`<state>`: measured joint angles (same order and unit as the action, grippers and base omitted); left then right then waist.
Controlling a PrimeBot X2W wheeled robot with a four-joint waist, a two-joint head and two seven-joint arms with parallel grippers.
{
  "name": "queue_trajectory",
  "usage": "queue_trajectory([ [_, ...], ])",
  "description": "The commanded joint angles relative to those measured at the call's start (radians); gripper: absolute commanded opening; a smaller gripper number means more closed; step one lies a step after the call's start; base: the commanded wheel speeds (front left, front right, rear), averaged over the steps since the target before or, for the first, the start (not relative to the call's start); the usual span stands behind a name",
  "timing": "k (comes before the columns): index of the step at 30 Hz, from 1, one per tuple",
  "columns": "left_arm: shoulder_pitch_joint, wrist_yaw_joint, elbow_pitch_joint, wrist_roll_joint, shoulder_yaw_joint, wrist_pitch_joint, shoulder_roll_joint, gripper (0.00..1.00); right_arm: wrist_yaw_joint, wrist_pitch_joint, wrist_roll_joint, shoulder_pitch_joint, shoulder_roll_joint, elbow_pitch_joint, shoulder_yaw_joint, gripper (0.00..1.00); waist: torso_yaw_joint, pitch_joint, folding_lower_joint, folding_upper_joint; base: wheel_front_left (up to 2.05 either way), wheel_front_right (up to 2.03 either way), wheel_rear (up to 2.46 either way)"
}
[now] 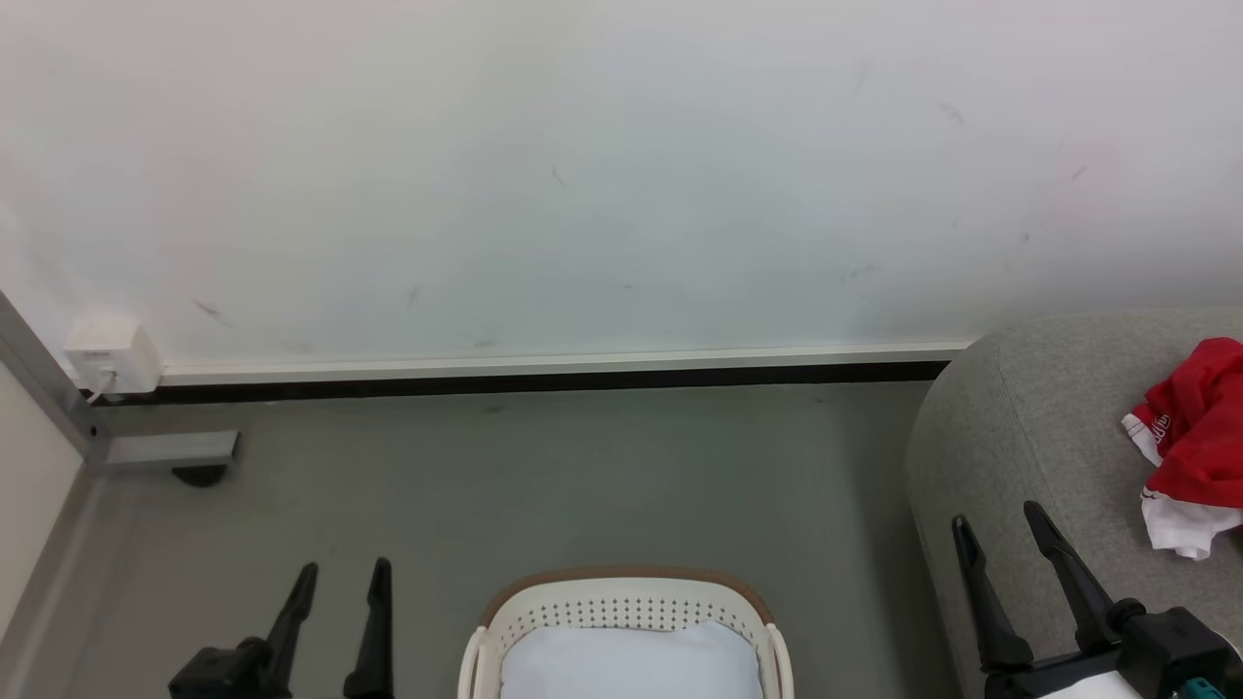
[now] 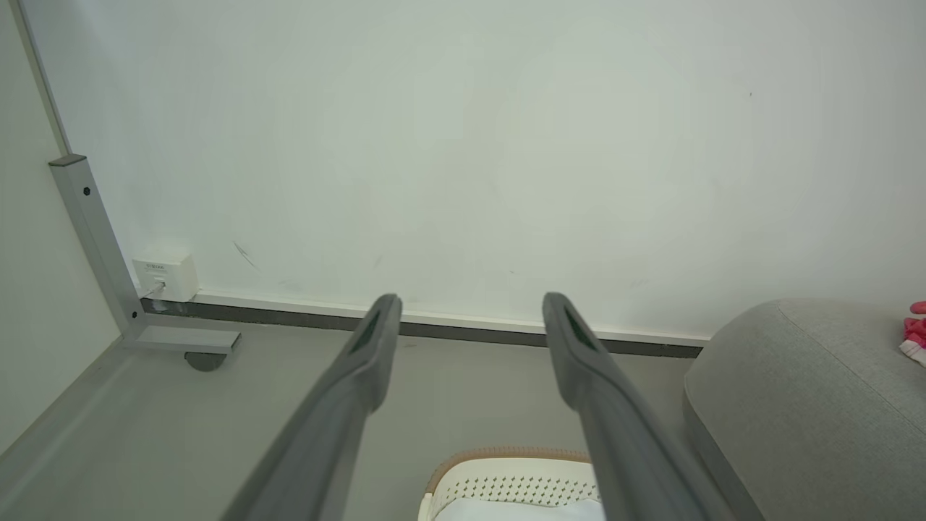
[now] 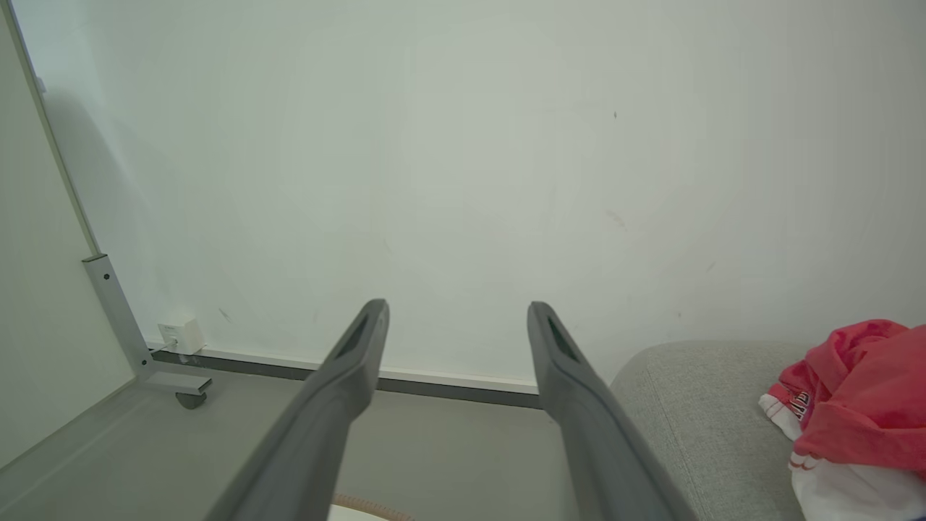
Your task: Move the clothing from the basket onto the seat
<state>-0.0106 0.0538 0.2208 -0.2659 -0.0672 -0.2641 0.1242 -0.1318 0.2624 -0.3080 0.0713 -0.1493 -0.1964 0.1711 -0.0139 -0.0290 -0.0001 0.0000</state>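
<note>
Head view, clothing crumpled on seat, basket lined (white cloth), left gripper and right gripper fingers apart.

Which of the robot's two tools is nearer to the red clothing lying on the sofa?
Right. The right tool is open by the sofa's edge, just left of the clothing. The left tool, also open, is on the far side of the basket, well away.

Red clothing with white trim lies crumpled on the light-grey seat, just right of the right gripper. The cream, brown-rimmed basket, its white lining exposed, stands between the right gripper and the left gripper.
</note>
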Motion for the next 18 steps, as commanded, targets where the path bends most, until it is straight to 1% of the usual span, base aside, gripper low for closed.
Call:
queue_trajectory([
  [1,-0.003,0.015,0.009,0.021,0.015,0.0,-0.009,1.0,0.002,0.003,0.007,0.0,0.002,-0.004,-0.003,1.0,0.001,0.001,0.0001,0.0,0.0,0.0,0.0],
  [10,-0.022,0.048,0.016,0.066,0.064,0.0,-0.04,1.0,0.002,0.003,0.006,0.003,0.009,-0.001,-0.01,1.0,0.001,0.006,0.0001,0.0,0.0,0.0,0.0],
  [18,-0.026,0.063,0.018,0.083,0.086,0.0,-0.054,1.0,0.002,0.003,0.003,0.006,0.016,0.001,-0.005,1.0,0.0,0.008,0.0001,0.0,0.0,0.0,0.0],
])
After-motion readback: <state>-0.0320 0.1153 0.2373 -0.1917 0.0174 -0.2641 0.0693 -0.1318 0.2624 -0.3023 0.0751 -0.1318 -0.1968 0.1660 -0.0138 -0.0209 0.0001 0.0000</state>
